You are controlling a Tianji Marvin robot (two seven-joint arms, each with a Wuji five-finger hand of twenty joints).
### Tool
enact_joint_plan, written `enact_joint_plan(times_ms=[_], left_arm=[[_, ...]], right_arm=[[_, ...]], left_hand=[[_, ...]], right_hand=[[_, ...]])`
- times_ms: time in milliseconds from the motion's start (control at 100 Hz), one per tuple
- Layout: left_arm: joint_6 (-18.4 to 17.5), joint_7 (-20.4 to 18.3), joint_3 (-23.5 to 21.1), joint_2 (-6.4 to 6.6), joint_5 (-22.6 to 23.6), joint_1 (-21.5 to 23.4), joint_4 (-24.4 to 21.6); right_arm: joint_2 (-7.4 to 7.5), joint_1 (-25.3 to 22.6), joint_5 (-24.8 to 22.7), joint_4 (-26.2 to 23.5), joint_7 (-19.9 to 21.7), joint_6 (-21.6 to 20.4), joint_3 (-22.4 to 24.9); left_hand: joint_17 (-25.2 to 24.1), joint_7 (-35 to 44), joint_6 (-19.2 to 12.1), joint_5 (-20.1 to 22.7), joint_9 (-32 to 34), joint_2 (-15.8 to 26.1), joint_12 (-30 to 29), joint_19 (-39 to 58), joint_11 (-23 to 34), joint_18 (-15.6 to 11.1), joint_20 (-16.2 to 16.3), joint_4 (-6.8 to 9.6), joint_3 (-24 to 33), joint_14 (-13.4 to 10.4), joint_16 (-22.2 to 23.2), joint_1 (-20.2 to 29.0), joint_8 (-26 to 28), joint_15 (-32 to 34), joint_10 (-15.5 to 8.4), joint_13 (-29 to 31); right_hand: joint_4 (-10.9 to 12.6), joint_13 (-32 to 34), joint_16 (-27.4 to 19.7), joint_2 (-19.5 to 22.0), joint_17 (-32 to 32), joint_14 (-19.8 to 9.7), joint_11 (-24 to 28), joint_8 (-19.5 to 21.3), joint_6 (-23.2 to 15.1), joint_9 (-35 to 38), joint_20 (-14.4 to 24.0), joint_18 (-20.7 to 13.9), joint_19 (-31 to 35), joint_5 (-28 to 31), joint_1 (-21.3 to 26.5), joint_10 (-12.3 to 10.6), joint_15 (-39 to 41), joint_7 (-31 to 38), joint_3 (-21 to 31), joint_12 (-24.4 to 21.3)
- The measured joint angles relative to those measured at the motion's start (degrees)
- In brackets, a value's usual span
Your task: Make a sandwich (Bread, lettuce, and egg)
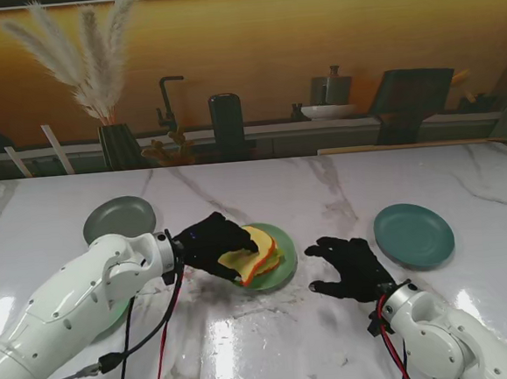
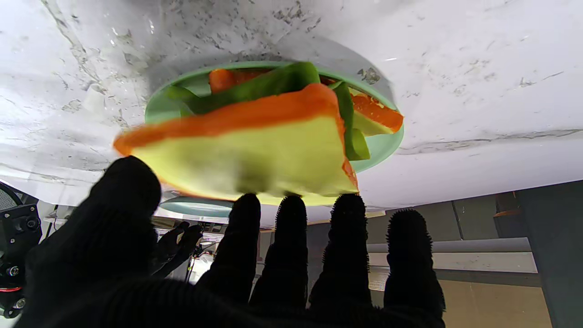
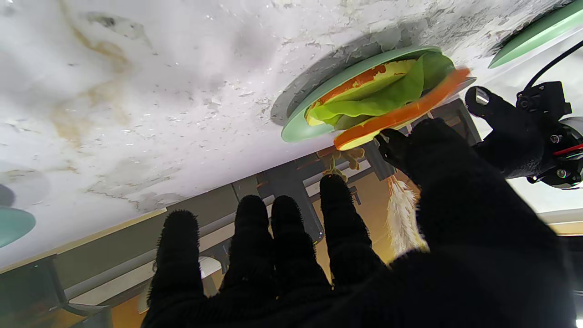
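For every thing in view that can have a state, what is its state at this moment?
Left hand: part open on top bread slice, tilted over the stack.
Right hand: open, holding nothing.
Lettuce: lying on bottom bread slice.
Light green plate: loaded.
Teal plate: empty.
Grey plate: empty.

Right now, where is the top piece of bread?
In the stand view, the top bread is near the table's middle, tilted over the lettuce on the green plate, with the left hand part open on it.
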Motion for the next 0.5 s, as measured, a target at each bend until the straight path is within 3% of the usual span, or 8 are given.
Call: enact_joint_plan(times_ms=[310, 500], left_arm=[[0.3, -0.1, -2.7, 0.08, 0.4, 1.8, -1.1], [3.0, -0.5, -8.3, -0.11, 0.0, 6.2, -4.6]], right_arm=[[0.0, 0.0, 0.1, 0.0, 0.1, 0.2, -0.1], [-0.02, 0.1, 0.0, 0.1, -0.4, 0.1, -0.1]], left_hand=[[-0.1, -0.9, 0.0, 0.0, -0.7, 0.7, -0.8, -0.1, -0.4, 0.0, 0.0, -0.56, -2.0, 0.0, 0.0, 0.0, -0.6, -0.4, 0.5, 0.0], [-0.1, -0.9, 0.0, 0.0, -0.7, 0.7, -1.2, -1.1, -0.8, 0.1, -0.5, -0.56, -2.6, 0.0, -0.2, 0.0, -0.6, -0.8, 0.6, 0.0]], right_hand=[[0.0, 0.0, 0.0, 0.0, 0.0, 0.0, 0.0, 0.0, -0.5, 0.0, 0.0, 0.0, 0.0, 0.0, 0.0, 0.0, 0.0, 0.0, 0.0, 0.0], [0.0, 0.0, 0.0, 0.0, 0.0, 0.0, 0.0, 0.0, -0.5, 0.0, 0.0, 0.0, 0.0, 0.0, 0.0, 0.0, 0.0, 0.0, 0.0, 0.0]])
